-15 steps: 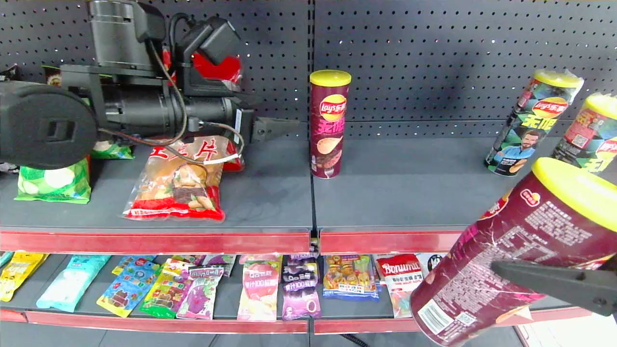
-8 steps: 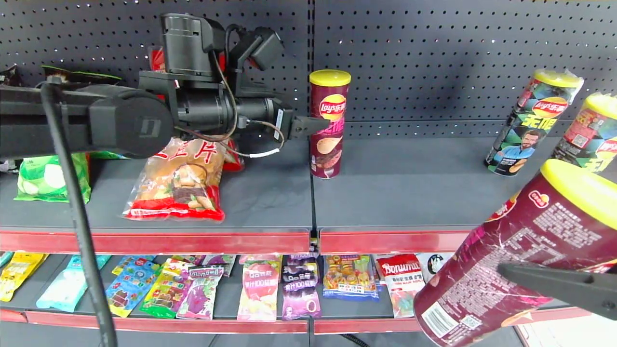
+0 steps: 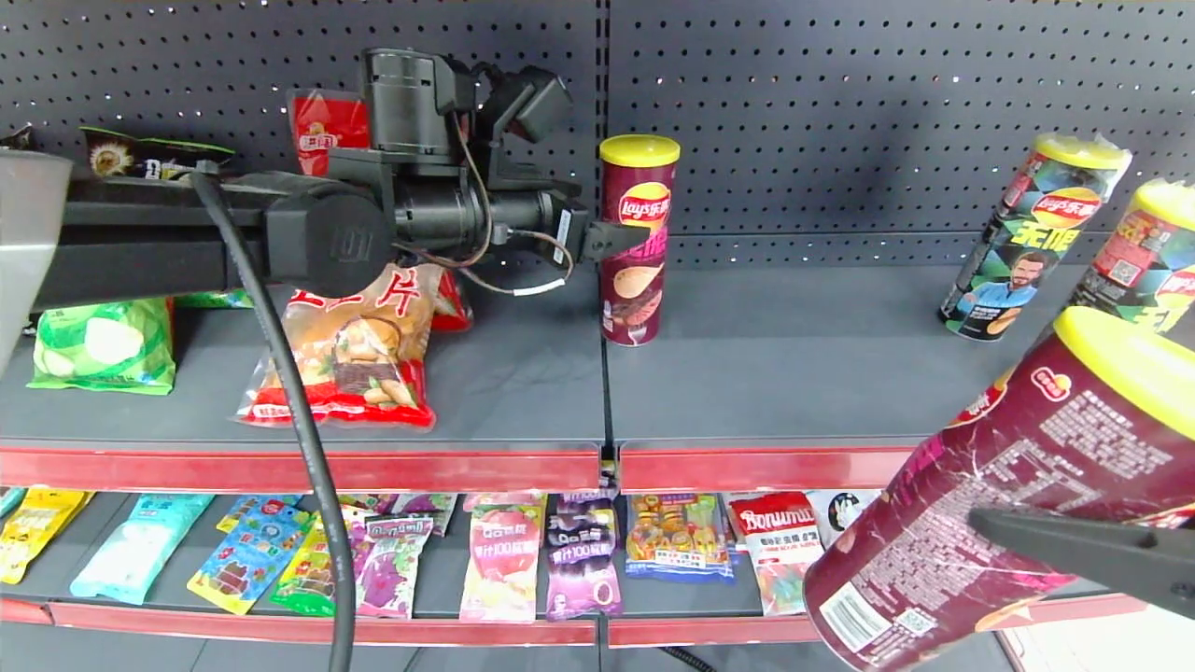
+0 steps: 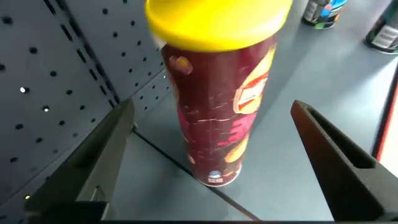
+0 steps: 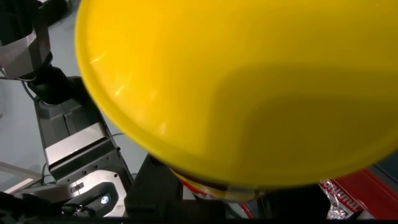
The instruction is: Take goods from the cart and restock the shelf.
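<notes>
My left gripper (image 4: 214,124) gapes around the upright maroon, yellow-lidded crisp tube (image 3: 640,280) on the grey shelf (image 3: 794,355). My right gripper (image 3: 999,504) clamps a tilted twin (image 3: 1008,439), its small print facing me.

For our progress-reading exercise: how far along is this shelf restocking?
Done: the maroon can and two patterned cans stand on the shelf. In hand: left gripper open around that can; right gripper holds a second can, tilted, off the shelf. Left: shelving it.

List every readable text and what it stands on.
Upright chip can: brand logo, not quoted here.
Tilted chip can: fine print, too small to read.
Peanut bag: large red characters, not quoted here.
Lower-shelf packets: mostly too small to read.
</notes>
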Controlling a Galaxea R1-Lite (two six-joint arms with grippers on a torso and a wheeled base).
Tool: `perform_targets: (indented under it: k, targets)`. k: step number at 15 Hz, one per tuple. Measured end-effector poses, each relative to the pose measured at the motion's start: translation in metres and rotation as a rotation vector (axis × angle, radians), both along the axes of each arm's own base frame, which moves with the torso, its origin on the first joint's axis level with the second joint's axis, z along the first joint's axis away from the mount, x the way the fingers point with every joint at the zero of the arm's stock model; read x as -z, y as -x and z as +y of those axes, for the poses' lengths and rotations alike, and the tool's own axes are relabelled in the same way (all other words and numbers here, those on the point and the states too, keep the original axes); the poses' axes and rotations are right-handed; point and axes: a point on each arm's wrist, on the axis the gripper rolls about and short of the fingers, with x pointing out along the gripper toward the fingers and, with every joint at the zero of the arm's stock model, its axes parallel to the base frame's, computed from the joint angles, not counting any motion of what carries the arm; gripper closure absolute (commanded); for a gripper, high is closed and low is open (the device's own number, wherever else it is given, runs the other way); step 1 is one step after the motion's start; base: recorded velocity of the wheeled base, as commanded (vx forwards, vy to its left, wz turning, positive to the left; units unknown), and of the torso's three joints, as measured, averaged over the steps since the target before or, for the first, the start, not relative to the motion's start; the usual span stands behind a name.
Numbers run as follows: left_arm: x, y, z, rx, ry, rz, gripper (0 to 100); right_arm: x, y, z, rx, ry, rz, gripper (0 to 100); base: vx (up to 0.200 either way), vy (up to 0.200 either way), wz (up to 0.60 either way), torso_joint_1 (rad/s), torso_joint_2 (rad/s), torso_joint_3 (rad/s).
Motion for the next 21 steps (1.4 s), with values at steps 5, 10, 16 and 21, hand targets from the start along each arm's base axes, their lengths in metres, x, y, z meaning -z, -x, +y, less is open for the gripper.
perform_targets:
  k: [5,10,16,21]
  targets:
    - [0.008,-0.008,-0.007,0.008,-0.001,0.008,0,0.0,0.0,0.0,0.0,0.0,0.001,100,0.0,0.0,0.0,0.0,0.0,0.0]
    - [0.013,-0.016,-0.017,0.017,0.007,0.011,0,0.0,0.0,0.0,0.0,0.0,0.0,100,0.0,0.0,0.0,0.0,0.0,0.0]
    - [0.021,-0.026,-0.028,0.024,0.012,0.01,100,0.0,-0.001,-0.002,0.017,0.0,0.002,100,0.0,0.0,0.0,0.0,0.0,0.0]
    - [0.026,-0.027,-0.03,0.033,0.005,0.026,100,0.0,-0.001,-0.002,0.02,-0.002,0.002,100,0.0,0.0,0.0,0.0,0.0,0.0]
